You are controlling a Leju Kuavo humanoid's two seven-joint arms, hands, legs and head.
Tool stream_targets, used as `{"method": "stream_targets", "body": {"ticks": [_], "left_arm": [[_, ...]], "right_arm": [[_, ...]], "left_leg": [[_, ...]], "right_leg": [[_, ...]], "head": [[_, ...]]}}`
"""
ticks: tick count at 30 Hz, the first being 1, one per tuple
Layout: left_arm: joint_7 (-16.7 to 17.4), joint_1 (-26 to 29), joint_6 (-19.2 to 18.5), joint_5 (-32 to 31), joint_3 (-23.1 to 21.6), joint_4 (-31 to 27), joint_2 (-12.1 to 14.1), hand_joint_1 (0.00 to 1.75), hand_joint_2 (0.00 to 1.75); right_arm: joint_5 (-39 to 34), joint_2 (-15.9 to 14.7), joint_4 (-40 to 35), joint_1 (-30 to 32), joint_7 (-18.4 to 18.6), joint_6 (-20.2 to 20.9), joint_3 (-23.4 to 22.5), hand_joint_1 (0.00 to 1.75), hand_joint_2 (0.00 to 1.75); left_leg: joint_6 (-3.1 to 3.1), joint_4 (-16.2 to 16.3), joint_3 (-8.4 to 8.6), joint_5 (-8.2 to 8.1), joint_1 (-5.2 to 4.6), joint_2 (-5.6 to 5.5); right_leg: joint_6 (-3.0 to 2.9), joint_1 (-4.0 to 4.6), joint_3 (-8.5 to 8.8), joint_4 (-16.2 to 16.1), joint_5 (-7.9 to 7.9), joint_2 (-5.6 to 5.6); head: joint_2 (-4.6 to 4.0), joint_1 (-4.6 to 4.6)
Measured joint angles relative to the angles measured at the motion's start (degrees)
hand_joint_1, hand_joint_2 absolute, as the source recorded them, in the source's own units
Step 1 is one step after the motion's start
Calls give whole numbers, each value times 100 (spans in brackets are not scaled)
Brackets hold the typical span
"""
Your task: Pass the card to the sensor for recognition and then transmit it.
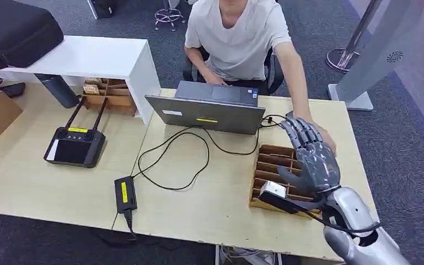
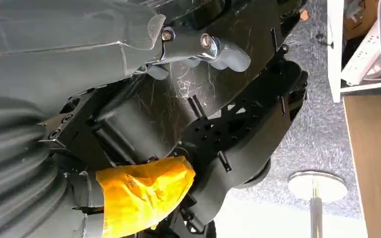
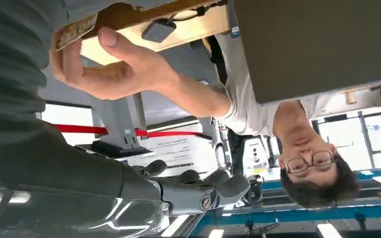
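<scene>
My right hand (image 1: 312, 157) is raised over the wooden slotted holder (image 1: 270, 163) at the table's right side, fingers spread and straight, with nothing in its grip. Just behind it a person's hand (image 1: 327, 141) reaches in. In the right wrist view that person's hand (image 3: 114, 69) pinches a thin brownish card (image 3: 77, 30) between thumb and fingers, close to my palm, while my fingers (image 3: 203, 191) stay stretched out. A small white camera box (image 1: 273, 190) with a black cable is mounted on my right wrist. My left hand (image 2: 198, 44) hangs by my body, holding nothing.
A grey laptop (image 1: 210, 110) stands open in front of the seated person. Black cables (image 1: 171, 160) loop across the table to a power brick (image 1: 125, 194). A black remote controller (image 1: 74, 146) lies at the left. A white shelf (image 1: 88, 55) carries a black case.
</scene>
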Motion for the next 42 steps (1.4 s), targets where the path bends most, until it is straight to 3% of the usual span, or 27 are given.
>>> {"method": "stream_targets", "body": {"ticks": [23,42], "left_arm": [[275,-178,-13,-48,-83,11,-33,0,175],[291,-115,-2,-105,-83,33,-33,0,175]], "right_arm": [[466,140,1871,-464,324,-295,-159,0,175],[542,107,2208,-505,330,-398,-433,0,175]], "left_leg": [[0,1,0,0,-1,-1],[0,2,2,0,-1,0]], "right_leg": [[0,0,0,-1,0,-1],[0,0,0,-1,1,0]], "head": [[0,-2],[2,0]]}}
